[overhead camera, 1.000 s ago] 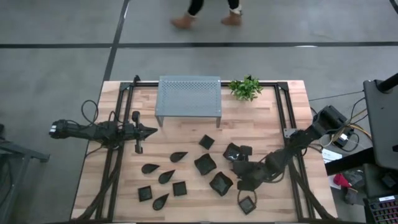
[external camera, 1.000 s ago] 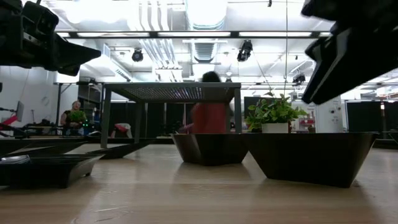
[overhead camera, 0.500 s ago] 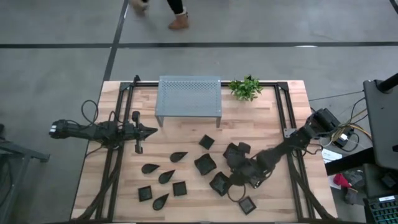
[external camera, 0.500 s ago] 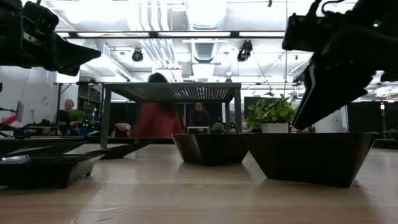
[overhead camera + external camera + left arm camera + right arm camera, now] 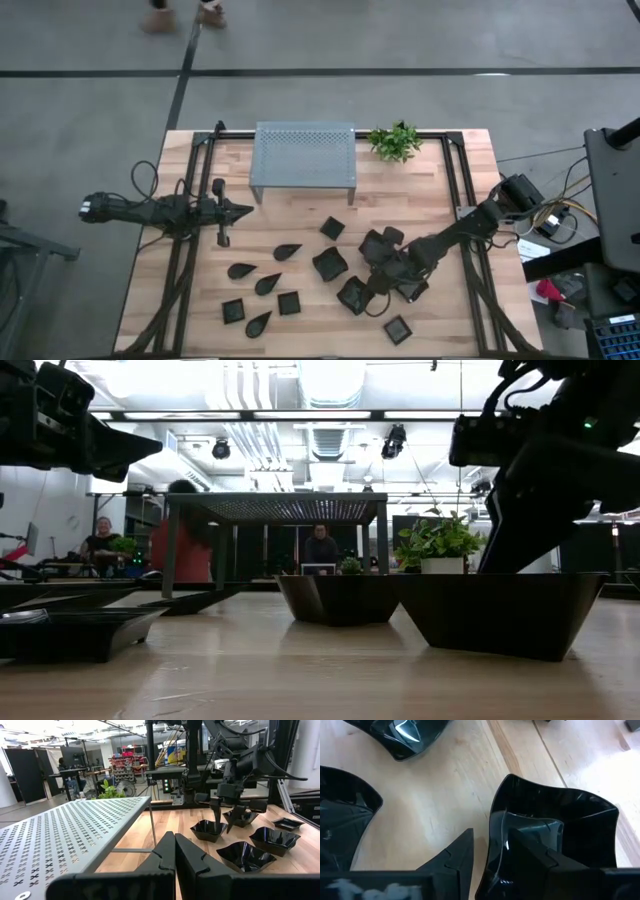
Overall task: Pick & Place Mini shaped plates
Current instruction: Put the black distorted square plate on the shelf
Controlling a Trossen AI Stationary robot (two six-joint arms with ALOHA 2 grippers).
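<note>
Since a second ago my right gripper has swung from the table's five o'clock inward and now straddles the rim of a wavy square plate, one finger inside, one outside, jaws apart, nothing clamped yet. That plate sits right of centre among the other plates. My left gripper waits clenched at nine o'clock. I judge the rim could slip out, or neighbours close by at six get nudged. Open wood lies toward twelve o'clock.

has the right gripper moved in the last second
Yes. In the high view the right gripper has swung toward the perforated shelf, from beside the near small square plate to a wavy-edged plate.
</note>
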